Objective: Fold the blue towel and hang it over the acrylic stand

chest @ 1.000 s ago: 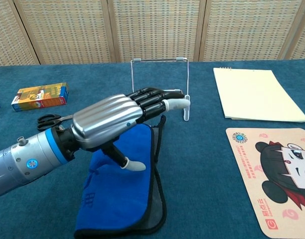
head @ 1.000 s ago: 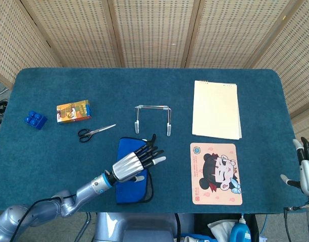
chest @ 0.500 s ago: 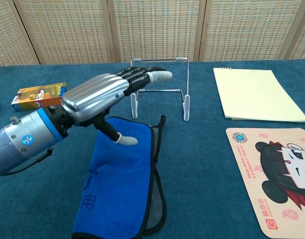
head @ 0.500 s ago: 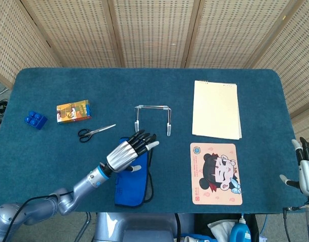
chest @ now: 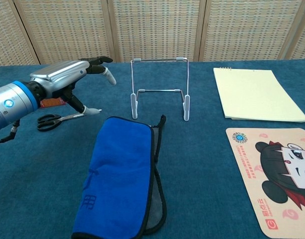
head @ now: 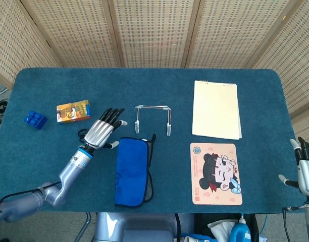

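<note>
The folded blue terry-cloth towel with black edging is looking soft and matt, sitting on a fuzzy teal felt-like table cover. The thin wire-and-clear-acrylic stand is catching light, pretty glossy. The left hand is showing brushed silver metal with black plastic fingers.

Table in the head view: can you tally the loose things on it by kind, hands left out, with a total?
Blue towel: 1
Acrylic stand: 1
Scissors: 1
Small printed box: 1
Blue toy brick: 1
Notepad: 1
Cartoon mat: 1
Total: 7
</note>
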Controlling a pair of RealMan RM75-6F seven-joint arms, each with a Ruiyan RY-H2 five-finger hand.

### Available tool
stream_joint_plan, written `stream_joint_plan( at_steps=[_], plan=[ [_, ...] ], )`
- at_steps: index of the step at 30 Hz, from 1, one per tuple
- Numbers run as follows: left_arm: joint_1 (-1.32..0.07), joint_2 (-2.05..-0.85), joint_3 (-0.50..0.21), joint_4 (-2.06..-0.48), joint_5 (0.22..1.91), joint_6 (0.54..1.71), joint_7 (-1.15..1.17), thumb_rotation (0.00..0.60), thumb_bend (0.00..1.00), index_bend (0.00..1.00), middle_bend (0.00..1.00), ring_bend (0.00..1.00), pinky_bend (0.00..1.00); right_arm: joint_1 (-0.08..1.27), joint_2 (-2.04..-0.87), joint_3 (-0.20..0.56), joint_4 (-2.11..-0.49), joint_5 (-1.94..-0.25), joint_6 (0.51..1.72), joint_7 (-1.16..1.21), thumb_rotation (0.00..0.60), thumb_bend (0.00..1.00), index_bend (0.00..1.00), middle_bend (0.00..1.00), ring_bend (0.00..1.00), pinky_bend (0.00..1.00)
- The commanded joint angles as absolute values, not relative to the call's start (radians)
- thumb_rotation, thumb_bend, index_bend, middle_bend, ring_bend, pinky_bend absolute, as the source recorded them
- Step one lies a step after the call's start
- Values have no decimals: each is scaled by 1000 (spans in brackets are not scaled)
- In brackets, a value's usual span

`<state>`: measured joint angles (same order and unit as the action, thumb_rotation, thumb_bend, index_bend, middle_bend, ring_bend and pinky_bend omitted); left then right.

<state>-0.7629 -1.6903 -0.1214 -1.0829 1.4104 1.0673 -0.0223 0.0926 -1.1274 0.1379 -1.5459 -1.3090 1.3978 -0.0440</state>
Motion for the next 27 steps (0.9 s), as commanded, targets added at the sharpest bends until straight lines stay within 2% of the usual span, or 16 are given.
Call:
stream_joint_plan(
  at_steps=[1,7,13,27],
  plan=[
    [-761,-1686,-150,-1087,1333,995,19,600,230,293,0,0,0,93,-1128,137,-1546,-1310,1397,-46,600,0,0,0,0,0],
    [-769,-1712,-179,-1097,1242,922,66,600,231,295,0,0,0,95,-1131,137,-1542,-1304,1391,-49,600,0,0,0,0,0],
    [-772,-1751,-211,-1120,1155,908,144,600,231,305,0,0,0,98,-1134,136,-1535,-1299,1382,-48,600,0,0,0,0,0],
    [-774,-1769,-242,-1176,1070,920,236,600,256,344,0,0,0,92,-1117,143,-1543,-1302,1392,-10,600,0,0,0,0,0]
  ],
)
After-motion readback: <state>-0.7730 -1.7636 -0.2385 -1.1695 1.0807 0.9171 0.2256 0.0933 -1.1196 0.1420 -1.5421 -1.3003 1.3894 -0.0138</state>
